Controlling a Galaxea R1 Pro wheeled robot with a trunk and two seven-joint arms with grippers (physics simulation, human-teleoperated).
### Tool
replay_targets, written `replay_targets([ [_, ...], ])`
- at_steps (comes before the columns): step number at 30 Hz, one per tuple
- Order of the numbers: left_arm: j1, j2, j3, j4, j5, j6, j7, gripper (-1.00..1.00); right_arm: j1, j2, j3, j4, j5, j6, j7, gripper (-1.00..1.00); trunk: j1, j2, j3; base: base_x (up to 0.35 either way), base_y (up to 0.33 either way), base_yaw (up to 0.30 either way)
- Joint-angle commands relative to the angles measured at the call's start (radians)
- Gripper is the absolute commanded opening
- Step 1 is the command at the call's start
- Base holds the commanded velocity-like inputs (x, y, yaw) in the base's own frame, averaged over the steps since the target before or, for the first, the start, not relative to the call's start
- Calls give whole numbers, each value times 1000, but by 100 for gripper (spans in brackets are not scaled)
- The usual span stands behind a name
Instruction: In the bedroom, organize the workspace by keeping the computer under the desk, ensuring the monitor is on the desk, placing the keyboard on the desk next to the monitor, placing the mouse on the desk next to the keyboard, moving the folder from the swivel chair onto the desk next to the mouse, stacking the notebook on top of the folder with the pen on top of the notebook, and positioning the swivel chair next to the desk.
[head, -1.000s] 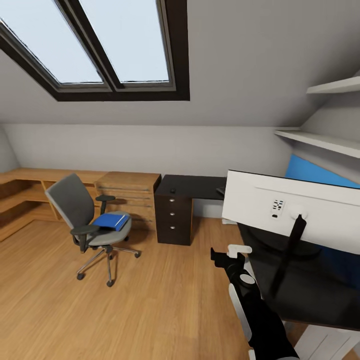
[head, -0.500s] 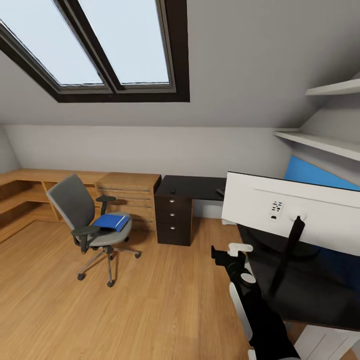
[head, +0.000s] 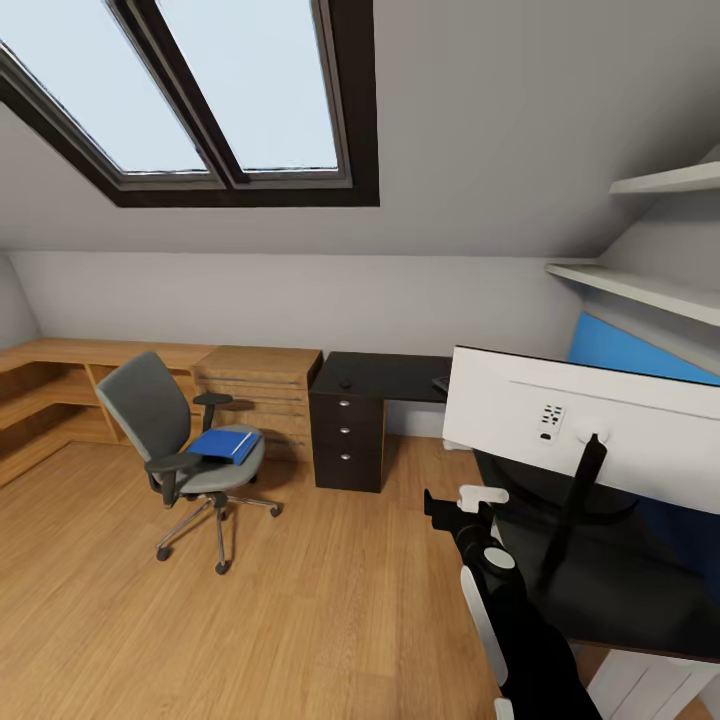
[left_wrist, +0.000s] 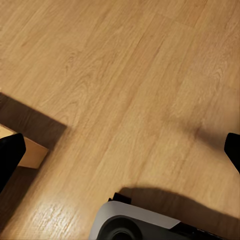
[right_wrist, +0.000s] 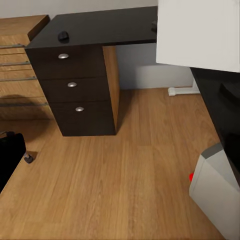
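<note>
The folder (head: 223, 442) is seen left of centre in the head view, lying flat on the grey seat of the swivel chair (head: 170, 440), with its dark spine edge turned toward the armrest at the lower left. It is judged to be light, thin and fairly stiff, though likely to flex and to slide on the seat if pushed. A hold on a free edge overhanging the seat front is judged best, since a flat face offers nothing for the fingers to close on. The chair itself is judged to roll readily on its casters when nudged, so contact is best kept gentle.

To the right of the chair, beyond a light wooden chest of drawers (head: 262, 392), the desk (head: 385, 372) is seen at centre with its black drawer unit. A small dark shape on the desk top, taken to be the mouse (right_wrist: 63, 36), is seen at the upper left of the right wrist view. The monitor (head: 560, 420) stands on the desk's nearer wing at the right of the head view, white back facing the camera.

The right gripper (head: 455, 503) is held low at centre right of the head view, near the desk edge; whether it is spread or closed cannot be told, and nothing is seen in it. In the left wrist view, dark fingertips (left_wrist: 10, 155) are seen wide apart at the two side edges over bare wooden floor (left_wrist: 120, 85), so the left gripper is released and empty.
</note>
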Motion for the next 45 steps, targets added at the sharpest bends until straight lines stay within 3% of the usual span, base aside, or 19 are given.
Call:
replay_targets([
  [1, 0, 0, 4, -2, -5, 0, 1, 100, -1, 0, 2, -1, -2, 6, -7, 100, -3, 6, 1, 0, 0, 0],
  [12, 0, -1, 4, -2, -5, 0, 1, 100, 0, -1, 1, -2, -2, 6, -8, 100, -46, 83, 36, 0, 0, 0],
  [20, 0, -2, 4, -2, -5, -4, 1, 100, 0, -4, 1, 2, 1, -12, -9, 100, -46, 83, 36, 3, 0, 0],
  [31, 0, -2, 4, -2, -5, -4, 3, 100, -2, -24, 2, 0, 8, -6, -83, 100, -46, 83, 36, 231, 0, 0],
  [34, 0, -1, 4, -2, -5, -4, 4, 100, -7, -26, 2, -7, 9, 43, -100, 100, -46, 83, 36, 86, 0, 0],
  [36, 0, -1, 4, -2, -5, -3, 5, 100, -30, -26, 1, -30, 10, 124, -137, 100, -46, 83, 36, 35, 0, 0],
  [39, 0, -2, 4, -2, -5, -3, 4, 100, -90, -24, 2, -63, 8, 240, -191, 100, -46, 83, 36, 14, 0, 0],
  [42, 0, -2, 4, -2, -5, -3, 4, 100, -136, -23, 2, -72, 5, 307, -211, 100, -46, 83, 36, 6, 0, 0],
  [45, 0, -2, 4, -2, -5, -3, 4, 100, -219, -21, 3, -74, 4, 413, -225, 100, -46, 83, 36, 2, 0, 0],
])
